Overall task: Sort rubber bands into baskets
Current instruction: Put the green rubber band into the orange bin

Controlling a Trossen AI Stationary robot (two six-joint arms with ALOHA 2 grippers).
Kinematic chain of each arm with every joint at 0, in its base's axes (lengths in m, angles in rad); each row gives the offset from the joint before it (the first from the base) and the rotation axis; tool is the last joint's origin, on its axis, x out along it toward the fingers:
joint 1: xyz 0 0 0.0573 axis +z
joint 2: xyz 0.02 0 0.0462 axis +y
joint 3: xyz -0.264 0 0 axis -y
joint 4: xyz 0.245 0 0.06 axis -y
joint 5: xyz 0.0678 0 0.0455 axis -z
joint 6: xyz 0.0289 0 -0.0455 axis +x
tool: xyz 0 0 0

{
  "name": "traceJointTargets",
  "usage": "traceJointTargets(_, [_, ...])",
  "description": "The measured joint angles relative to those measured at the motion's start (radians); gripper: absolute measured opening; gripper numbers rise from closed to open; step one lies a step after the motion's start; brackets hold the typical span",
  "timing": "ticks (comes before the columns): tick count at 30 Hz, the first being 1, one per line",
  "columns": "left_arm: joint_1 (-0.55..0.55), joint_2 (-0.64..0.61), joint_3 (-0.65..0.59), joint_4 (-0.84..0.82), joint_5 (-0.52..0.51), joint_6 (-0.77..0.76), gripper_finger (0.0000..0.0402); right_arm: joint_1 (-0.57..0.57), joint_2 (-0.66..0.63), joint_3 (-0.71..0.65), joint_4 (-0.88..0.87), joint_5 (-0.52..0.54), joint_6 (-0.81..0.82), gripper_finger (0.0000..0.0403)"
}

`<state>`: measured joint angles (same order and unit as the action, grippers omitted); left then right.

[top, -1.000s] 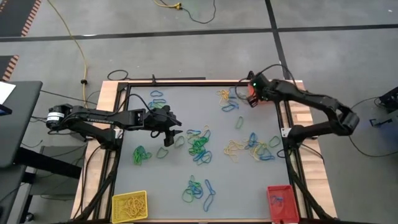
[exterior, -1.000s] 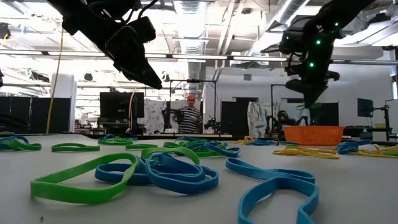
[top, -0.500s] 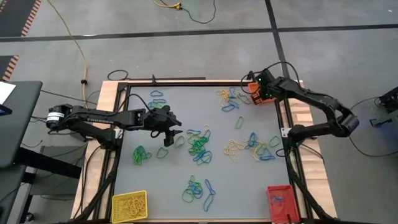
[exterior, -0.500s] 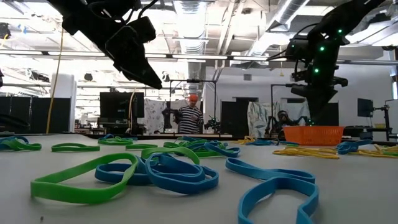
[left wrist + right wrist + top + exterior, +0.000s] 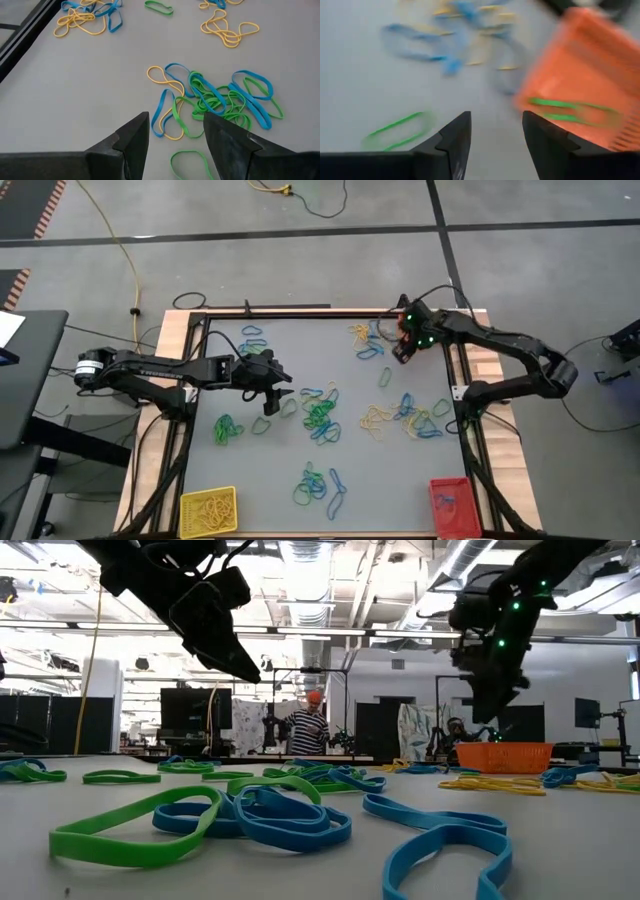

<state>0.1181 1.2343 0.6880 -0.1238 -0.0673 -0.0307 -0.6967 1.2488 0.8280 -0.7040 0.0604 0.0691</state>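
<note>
Yellow, green and blue rubber bands [image 5: 320, 415] lie scattered over the grey table, with a tangled heap [image 5: 220, 100] just ahead of my left gripper. My left gripper [image 5: 175, 122] hovers open and empty above the table's left middle [image 5: 270, 405]. My right gripper [image 5: 495, 120] is open and empty above the table beside the orange basket [image 5: 580, 95], at the far right [image 5: 402, 350]. Green bands [image 5: 565, 112] lie in that basket. The yellow basket [image 5: 208, 510] and the red basket [image 5: 449, 505] stand on the near edge.
A loose green band [image 5: 395, 131] lies on the table near my right gripper. The table has a dark raised frame [image 5: 190, 380] around it. A long yellow cable [image 5: 115, 240] runs over the floor beyond the table. A person [image 5: 312, 730] stands far behind it.
My right gripper has swung toward the table's right edge over the orange basket, then back toward the left, off the basket. Its wrist has rolled and tipped, and its fingers have opened.
</note>
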Motion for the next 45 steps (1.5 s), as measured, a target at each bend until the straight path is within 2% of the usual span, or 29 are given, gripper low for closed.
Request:
traceJointTargets(4, [0.0,0.0,0.0,0.0,0.0,0.0,0.0178,0.119,0.0,0.0,0.0,-0.089,-0.026,0.0196])
traceJointTargets(10, [0.0,0.0,0.0,0.0,0.0,0.0,0.0178,0.284,0.029,0.0,-0.004,-0.089,-0.042,0.0195])
traceJointTargets(15, [0.0,0.0,0.0,0.0,0.0,0.0,0.0178,0.374,0.13,0.0,0.004,-0.088,-0.038,0.0194])
traceJointTargets(22, [0.0,0.0,0.0,0.0,0.0,0.0,0.0178,0.402,0.299,0.0,0.052,-0.043,-0.052,0.0194])
traceJointTargets(31, [0.0,0.0,0.0,0.0,0.0,0.0,0.0178,0.383,0.381,0.005,0.115,-0.027,-0.071,0.0192])
traceJointTargets(35, [0.0,0.0,0.0,0.0,0.0,0.0,0.0178,0.371,0.401,0.005,0.117,-0.028,-0.089,0.0154])
traceJointTargets(40, [0.0,0.0,0.0,0.0,0.0,0.0,0.0178,0.395,0.374,0.003,0.12,-0.029,-0.162,0.003])
traceJointTargets(41, [0.0,0.0,0.0,0.0,0.0,0.0,0.0178,0.402,0.362,0.0,0.118,-0.029,-0.171,0.0019])
traceJointTargets(45, [0.0,0.0,0.0,0.0,0.0,0.0,0.0178,0.423,0.286,-0.003,0.085,0.003,-0.169,0.0019])
